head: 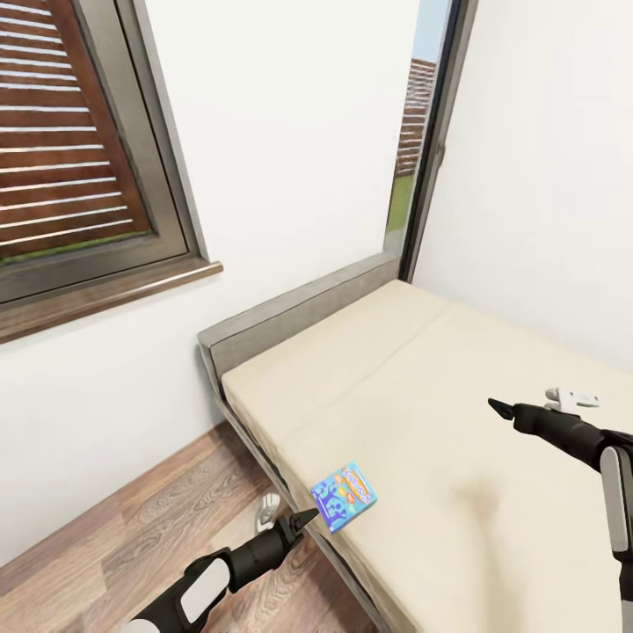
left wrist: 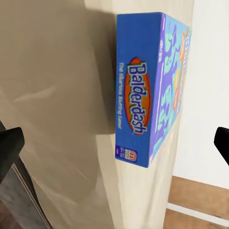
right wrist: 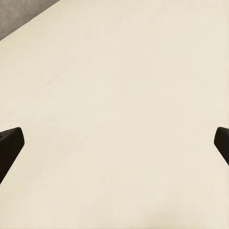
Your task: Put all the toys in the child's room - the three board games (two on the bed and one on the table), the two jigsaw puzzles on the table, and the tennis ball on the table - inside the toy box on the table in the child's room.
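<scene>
Head view, upper left of frame: window (head: 79, 149) with brown slats, wood-plank floor (head: 132, 536) below it. Lower left: left gripper (head: 303, 519) points at the blue board game (head: 344, 496), tip just beside its near edge, not touching as far as can be told. Game lies flat at the bed (head: 422, 440) near edge, lower centre. Left wrist view: box (left wrist: 143, 90) reads "Balderdash", sits between the wide-apart jaws, both tips at frame edges, released. Grey headboard (head: 290, 321) at centre. Right of frame: right gripper (head: 501, 408) hovers over bare beige mattress; right wrist view shows jaws spread, nothing between, mattress (right wrist: 119, 119) beneath.
</scene>
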Robot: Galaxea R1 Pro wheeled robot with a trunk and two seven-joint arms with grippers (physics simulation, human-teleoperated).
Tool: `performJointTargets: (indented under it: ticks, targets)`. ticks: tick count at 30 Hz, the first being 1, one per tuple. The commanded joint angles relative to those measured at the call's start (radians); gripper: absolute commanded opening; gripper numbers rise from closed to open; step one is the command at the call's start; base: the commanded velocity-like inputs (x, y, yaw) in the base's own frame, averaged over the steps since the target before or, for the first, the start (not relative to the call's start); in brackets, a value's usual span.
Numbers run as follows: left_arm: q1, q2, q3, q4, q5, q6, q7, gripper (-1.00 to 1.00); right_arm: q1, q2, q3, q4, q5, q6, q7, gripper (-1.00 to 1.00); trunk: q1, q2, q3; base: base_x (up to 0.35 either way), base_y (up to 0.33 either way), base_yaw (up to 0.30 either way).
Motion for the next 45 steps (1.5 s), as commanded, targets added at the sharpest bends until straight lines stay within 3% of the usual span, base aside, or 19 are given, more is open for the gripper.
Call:
performJointTargets:
  ticks: [1,26,45]
  targets:
    - [-0.001,0.0,-0.004,0.001,0.011,0.007,-0.005,1.0,-0.001,0.0,-0.001,-0.001,0.001,0.005,0.005,1.0,0.0,0.0,-0.002,0.0,0.0,0.0]
    - [-0.027,0.025,-0.002,-0.009,0.009,0.001,-0.083,1.0,-0.001,0.004,0.0,-0.001,0.001,0.006,0.005,1.0,0.0,0.0,-0.01,0.0,0.0,0.0]
    - [-0.073,0.047,-0.002,-0.011,0.009,0.002,-0.116,1.0,-0.001,0.004,-0.001,-0.001,0.001,0.006,0.005,1.0,0.0,0.0,-0.036,0.0,0.0,0.0]
